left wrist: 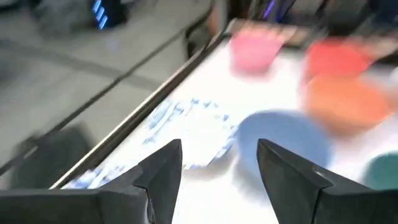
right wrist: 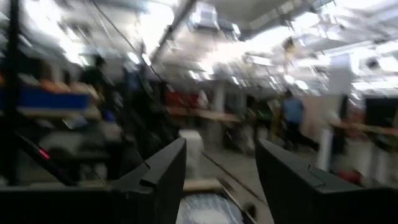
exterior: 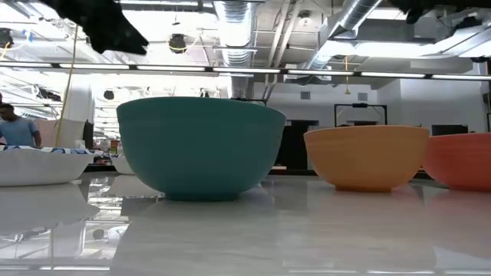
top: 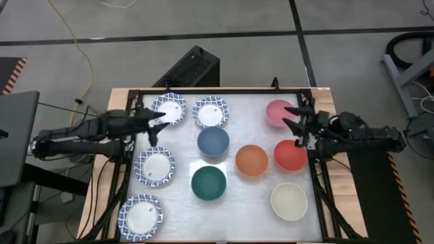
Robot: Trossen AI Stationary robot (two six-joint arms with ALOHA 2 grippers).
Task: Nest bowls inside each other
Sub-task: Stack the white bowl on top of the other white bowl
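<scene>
Over the far left of the table, my left gripper (top: 153, 126) hung just beside two patterned bowls, its fingers (left wrist: 163, 174) standing apart with nothing between them, as the left wrist view showed plainly. From above I could see the whole gripper there, between the far-left patterned bowl (top: 169, 108) and the patterned bowl (top: 155, 167) nearer me. The left wrist view looked past those fingers to the second far patterned bowl (left wrist: 186, 127), the blue bowl (left wrist: 283, 140), the orange bowl (left wrist: 348, 106), the red bowl (left wrist: 336, 59) and the pink bowl (left wrist: 252, 53), all blurred.

On the right side, my right gripper (top: 296, 129) sat between the pink bowl and the red bowl, and its fingers (right wrist: 161, 177) were likewise spread and empty. Its wrist view pointed level into the room, where I made out blurred shelving and a person in blue (right wrist: 291, 112) far off, with only a sliver of a patterned rim at the base.

The high view alone gave me the whole layout: the fourth patterned bowl (top: 140, 217) at the near left corner, the dark green bowl (top: 208, 183) near the middle, the cream bowl (top: 289, 202) at the near right. Every bowl stood alone on the table (top: 254, 213), none nested.

The low view showed the green bowl large in front, the orange one to its right, and a person (exterior: 15, 126) at the far left of the room.
</scene>
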